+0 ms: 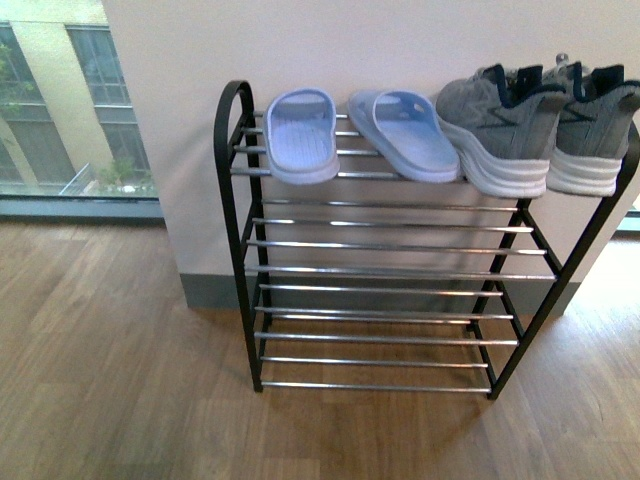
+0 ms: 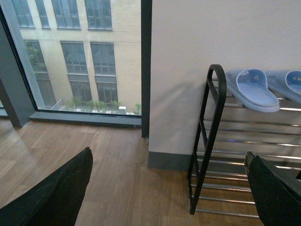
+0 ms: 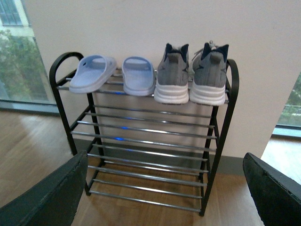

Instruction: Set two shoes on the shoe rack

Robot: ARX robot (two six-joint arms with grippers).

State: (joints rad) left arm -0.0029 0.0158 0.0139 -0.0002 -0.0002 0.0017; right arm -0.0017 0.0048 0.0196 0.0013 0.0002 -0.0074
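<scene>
- The left pincer (image 2: 169, 188) is standing with its jaws spread wide and holding nothing; its two dark fingers are framing the wooden floor (image 2: 117, 179) and the arched left end of the shoe rack (image 2: 214, 117).
- The right pincer (image 3: 164, 188) is likewise gaping and empty, facing the rack squarely with its fingers showing at either edge of its wrist view.
- Neither arm is showing in the front view, so both appear to be hanging back from the rack.
- The two shoes, the left shoe (image 1: 495, 125) and the right shoe (image 1: 595, 125), are sitting side by side and touching on the top tier at its right end, heels toward the robot, long axes running front to back across the bars.
- Two blue slippers (image 1: 355, 130) are lying to their left on that tier.
- The shoes are lying ahead of and above the right pincer, which I judge the nearer; neither is in hand yet, so a further reach is needed.
</scene>
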